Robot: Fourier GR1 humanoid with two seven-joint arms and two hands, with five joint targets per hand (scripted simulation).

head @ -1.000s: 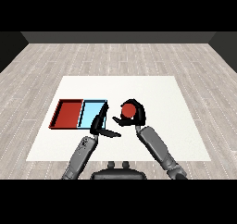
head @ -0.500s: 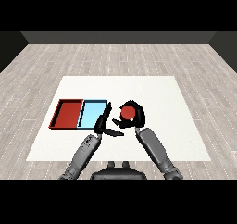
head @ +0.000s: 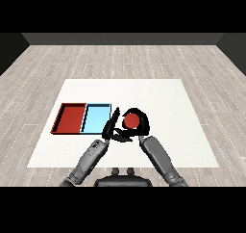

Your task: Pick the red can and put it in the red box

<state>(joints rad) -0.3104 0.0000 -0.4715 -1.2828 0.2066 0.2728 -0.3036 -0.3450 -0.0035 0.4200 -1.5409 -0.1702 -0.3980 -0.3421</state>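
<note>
Curling round the red can (head: 130,122), the right hand (head: 140,122) holds it just at three o'clock of the light blue tray (head: 95,119). At nine o'clock of it, the left hand (head: 113,125) has straight fingers; the red tray (head: 70,118) lies farther toward nine o'clock on the white surface (head: 158,102).

Near the frame's centre, the right hand (head: 139,123) curls around the red can (head: 130,122), so only the can's round red top shows; its sides are hidden. The left hand (head: 111,127) covers the lower right corner of the light blue tray (head: 95,119). Both forearms are cut off at the lower edge of the frame.
</note>
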